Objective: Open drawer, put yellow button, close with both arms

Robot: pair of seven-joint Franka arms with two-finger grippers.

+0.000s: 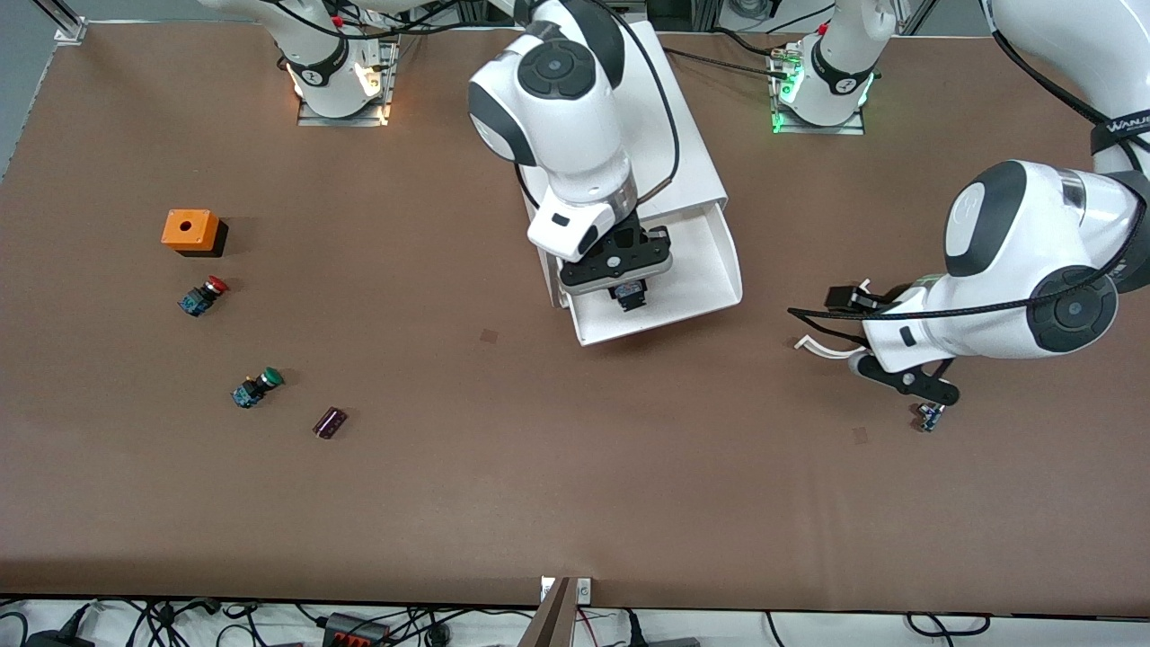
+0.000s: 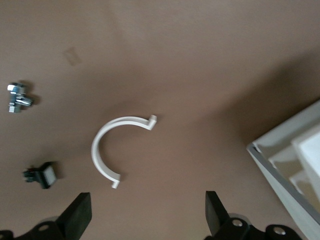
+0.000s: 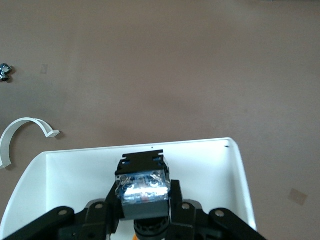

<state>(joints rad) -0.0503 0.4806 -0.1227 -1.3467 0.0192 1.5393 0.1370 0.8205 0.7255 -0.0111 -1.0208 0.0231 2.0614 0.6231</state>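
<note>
The drawer stands pulled out of the white cabinet, its tray bare. My right gripper hangs over the open tray, shut on the yellow button. In the right wrist view the button's black-and-blue body sits between the fingers over the tray, with only a sliver of orange cap showing. My left gripper is open and empty over the table toward the left arm's end. In the left wrist view it has wide-apart fingers, and the cabinet's corner shows.
A white C-shaped clip, a small metal part and a small black piece lie by the left gripper. Toward the right arm's end lie an orange box, a red-capped button, a green-capped button and a dark purple block.
</note>
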